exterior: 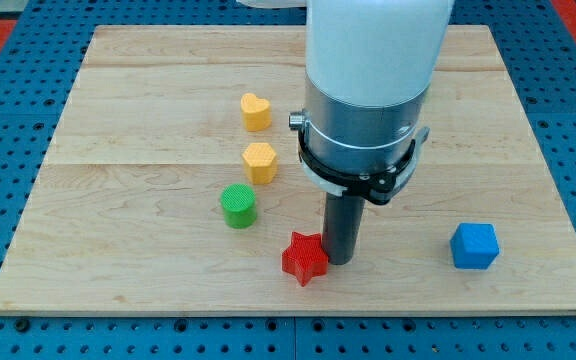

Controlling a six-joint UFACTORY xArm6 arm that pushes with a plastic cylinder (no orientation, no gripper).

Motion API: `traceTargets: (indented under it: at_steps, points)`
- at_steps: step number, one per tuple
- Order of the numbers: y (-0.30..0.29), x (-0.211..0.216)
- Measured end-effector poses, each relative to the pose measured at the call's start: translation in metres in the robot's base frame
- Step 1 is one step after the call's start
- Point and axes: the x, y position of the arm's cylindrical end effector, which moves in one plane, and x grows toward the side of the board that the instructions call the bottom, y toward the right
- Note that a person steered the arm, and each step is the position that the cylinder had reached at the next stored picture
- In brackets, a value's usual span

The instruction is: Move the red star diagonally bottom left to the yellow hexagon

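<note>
The red star (303,258) lies near the view's bottom, a little right of centre. The yellow hexagon (259,162) sits up and to the left of it, near the board's middle. My tip (340,260) stands at the red star's right side, touching or almost touching it. The arm's white and grey body hangs above the rod and hides the board behind it.
A yellow heart (256,111) lies above the hexagon. A green cylinder (238,206) sits between the hexagon and the red star, to the star's upper left. A blue cube (474,246) lies at the view's right. The wooden board (118,150) rests on a blue pegboard.
</note>
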Motion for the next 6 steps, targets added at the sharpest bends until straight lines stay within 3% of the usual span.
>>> traceTargets:
  at_steps: [1, 4, 6]
  points:
    - [0.0, 0.016]
    - [-0.099, 0.021]
    - [0.132, 0.042]
